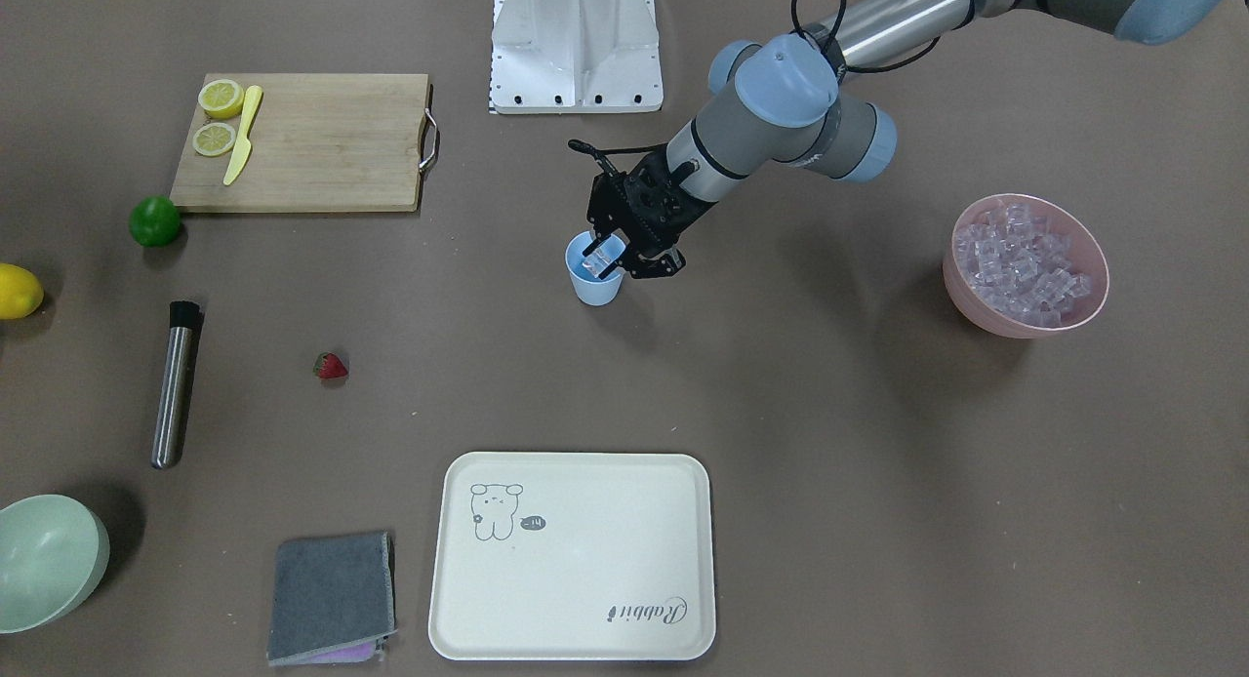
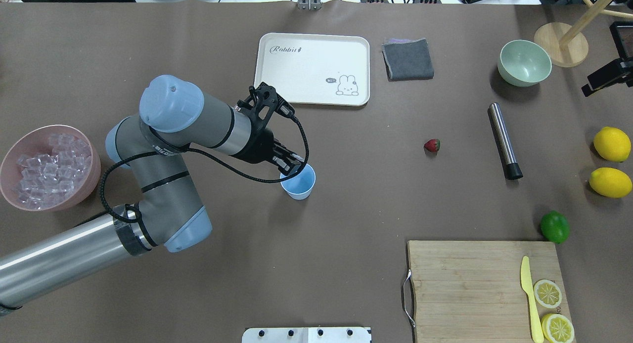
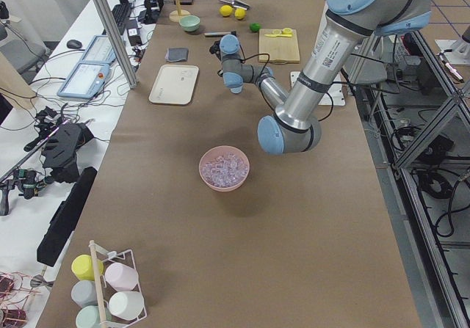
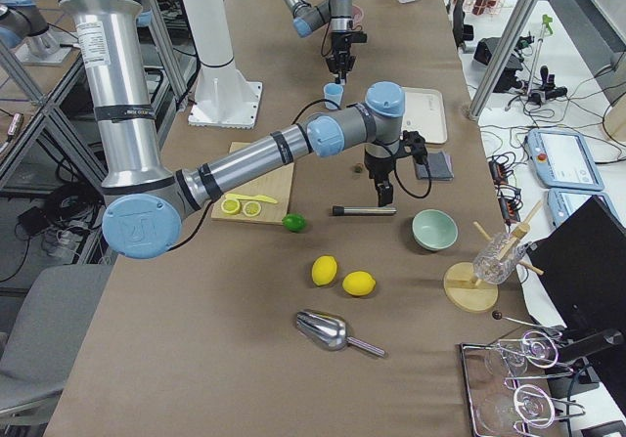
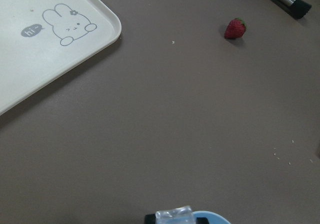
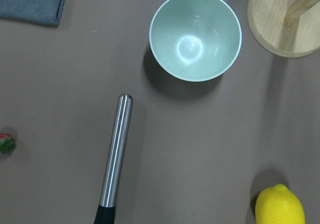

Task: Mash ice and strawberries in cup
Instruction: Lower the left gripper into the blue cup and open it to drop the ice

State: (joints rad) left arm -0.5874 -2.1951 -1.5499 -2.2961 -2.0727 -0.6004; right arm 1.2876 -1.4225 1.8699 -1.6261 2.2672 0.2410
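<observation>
The pale-blue cup stands mid-table, and its rim just shows in the left wrist view. My left gripper hangs over its mouth, shut on a clear ice cube. More ice fills the pink bowl at the robot's left. The strawberry lies alone on the table, well away from the cup. My right gripper shows only in the exterior right view, above the steel muddler; it is open.
A steel muddler lies beyond the strawberry. A white tray, grey cloth and pale-green bowl sit along the far side. A cutting board holds lemon slices and a yellow knife; a lime and lemons lie nearby.
</observation>
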